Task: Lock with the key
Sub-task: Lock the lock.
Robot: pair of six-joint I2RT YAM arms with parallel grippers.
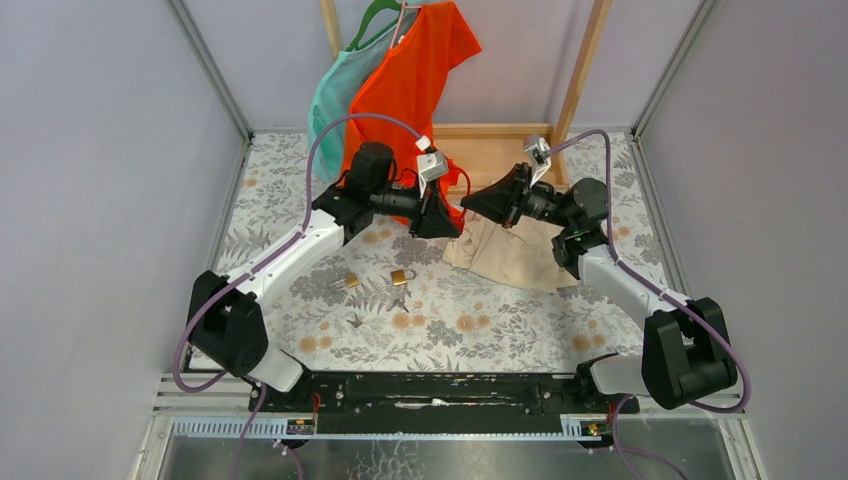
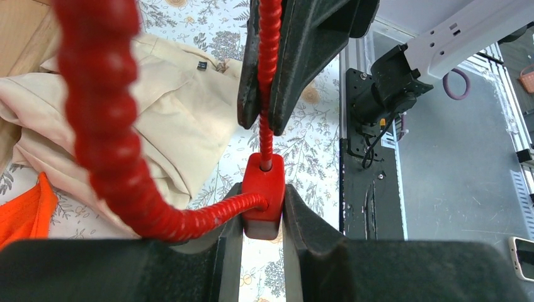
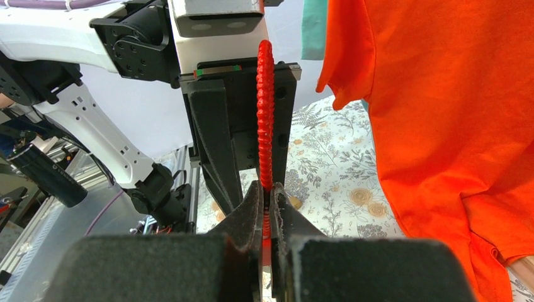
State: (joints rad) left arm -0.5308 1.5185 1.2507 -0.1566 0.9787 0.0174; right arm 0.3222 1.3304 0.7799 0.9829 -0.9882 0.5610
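Red lock body (image 2: 264, 179), clamped in your left gripper (image 2: 262, 211); red cable (image 3: 265, 113) pinched tight in your right gripper (image 3: 267, 204); hold it square to the body, press straight home.

There are two robot arms: one left arm (image 1: 300, 240) and one right arm (image 1: 620, 275). There is one red cable lock (image 2: 264, 189). There are two brass padlocks: a left padlock (image 1: 345, 283) and a right padlock (image 1: 400, 275). There are three garments: one orange shirt (image 1: 410, 70), one teal shirt (image 1: 335, 95) and one beige garment (image 1: 510, 255). There is one wooden rack (image 1: 585, 70) and one flowered table (image 1: 520, 320).
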